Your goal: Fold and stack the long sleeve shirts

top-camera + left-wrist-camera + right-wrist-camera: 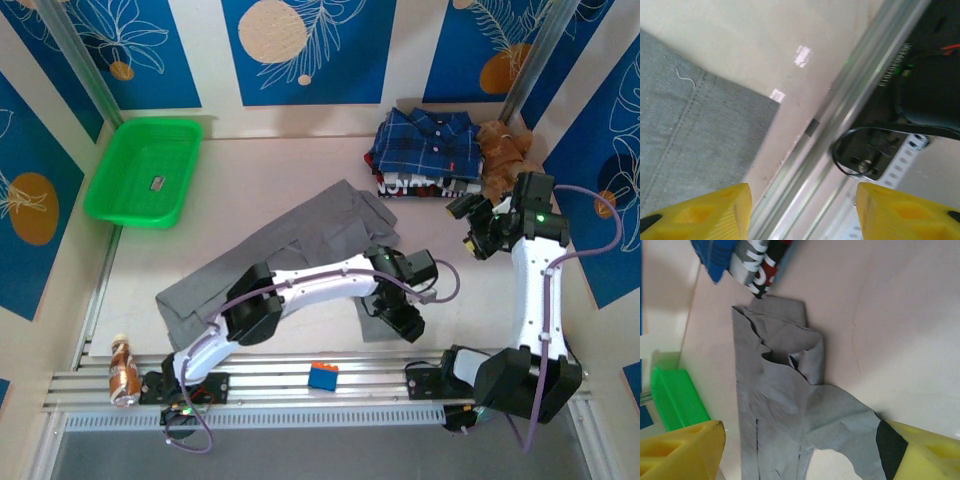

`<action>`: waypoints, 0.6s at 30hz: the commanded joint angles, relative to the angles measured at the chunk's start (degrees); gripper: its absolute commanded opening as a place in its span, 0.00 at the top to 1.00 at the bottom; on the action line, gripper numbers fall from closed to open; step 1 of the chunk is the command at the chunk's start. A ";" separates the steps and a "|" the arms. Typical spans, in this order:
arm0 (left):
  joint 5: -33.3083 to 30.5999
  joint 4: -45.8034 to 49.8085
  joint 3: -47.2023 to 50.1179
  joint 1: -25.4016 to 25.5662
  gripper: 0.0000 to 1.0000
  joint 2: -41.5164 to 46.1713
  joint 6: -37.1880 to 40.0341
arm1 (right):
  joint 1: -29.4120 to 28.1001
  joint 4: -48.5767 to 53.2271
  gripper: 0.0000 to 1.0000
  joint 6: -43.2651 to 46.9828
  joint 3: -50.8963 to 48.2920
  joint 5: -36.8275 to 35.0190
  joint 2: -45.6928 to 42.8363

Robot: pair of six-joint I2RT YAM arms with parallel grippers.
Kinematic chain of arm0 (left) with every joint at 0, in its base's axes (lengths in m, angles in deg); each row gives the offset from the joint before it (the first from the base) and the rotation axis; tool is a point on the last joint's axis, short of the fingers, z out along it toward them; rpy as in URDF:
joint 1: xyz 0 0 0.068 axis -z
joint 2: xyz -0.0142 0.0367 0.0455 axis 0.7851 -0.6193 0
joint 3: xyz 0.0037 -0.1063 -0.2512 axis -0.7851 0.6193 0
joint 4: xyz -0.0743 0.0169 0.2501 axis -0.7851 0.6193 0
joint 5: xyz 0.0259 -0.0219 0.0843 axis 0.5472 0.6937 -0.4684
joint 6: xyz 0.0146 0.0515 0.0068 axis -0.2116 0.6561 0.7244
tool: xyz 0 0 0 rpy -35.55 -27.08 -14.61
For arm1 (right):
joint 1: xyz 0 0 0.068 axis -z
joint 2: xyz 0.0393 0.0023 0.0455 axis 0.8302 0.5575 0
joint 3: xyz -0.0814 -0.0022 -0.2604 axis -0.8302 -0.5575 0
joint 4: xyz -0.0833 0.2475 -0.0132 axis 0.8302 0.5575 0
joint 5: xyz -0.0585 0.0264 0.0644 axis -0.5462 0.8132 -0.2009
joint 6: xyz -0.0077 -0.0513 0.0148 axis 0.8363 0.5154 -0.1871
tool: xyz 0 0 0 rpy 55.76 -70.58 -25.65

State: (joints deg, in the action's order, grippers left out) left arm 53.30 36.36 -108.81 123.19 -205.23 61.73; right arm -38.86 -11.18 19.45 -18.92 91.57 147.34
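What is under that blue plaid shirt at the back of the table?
The plaid shirt lies on a folded garment with black, white and red print showing at its near edge. Anything further underneath is covered.

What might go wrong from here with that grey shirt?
The left pincer hangs open beside a corner of the grey shirt, over bare table; closing there would likely miss the cloth. The right pincer is well clear of the cloth, so it is unlikely to drag it along and undo the fold.
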 commanded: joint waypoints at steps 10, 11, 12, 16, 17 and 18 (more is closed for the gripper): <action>-15.34 4.41 -5.85 2.24 0.52 -8.01 -4.67 | -0.86 -4.26 0.20 -1.73 -3.00 8.11 0.05; -15.84 4.41 -6.07 2.28 0.53 -8.63 -4.70 | -0.95 -4.33 0.20 -1.76 -3.16 8.39 0.12; -16.14 4.32 -6.00 2.32 0.53 -9.27 -4.75 | -1.04 -4.35 0.20 -1.71 -3.09 8.68 0.16; -16.88 3.64 -5.79 2.72 0.57 -11.36 -5.15 | -1.47 -5.20 0.20 -2.20 -3.23 9.28 0.30; -17.03 3.22 -5.82 2.76 0.61 -11.73 -5.41 | -1.53 -5.44 0.20 -2.28 -3.31 9.61 0.32; -17.36 2.73 -5.86 2.72 0.66 -12.02 -5.57 | -1.61 -5.49 0.20 -2.37 -3.38 9.66 0.33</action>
State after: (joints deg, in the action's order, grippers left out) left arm 38.06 39.84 -114.03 125.16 -213.69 57.05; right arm -40.02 -16.14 17.90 -21.72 98.71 148.24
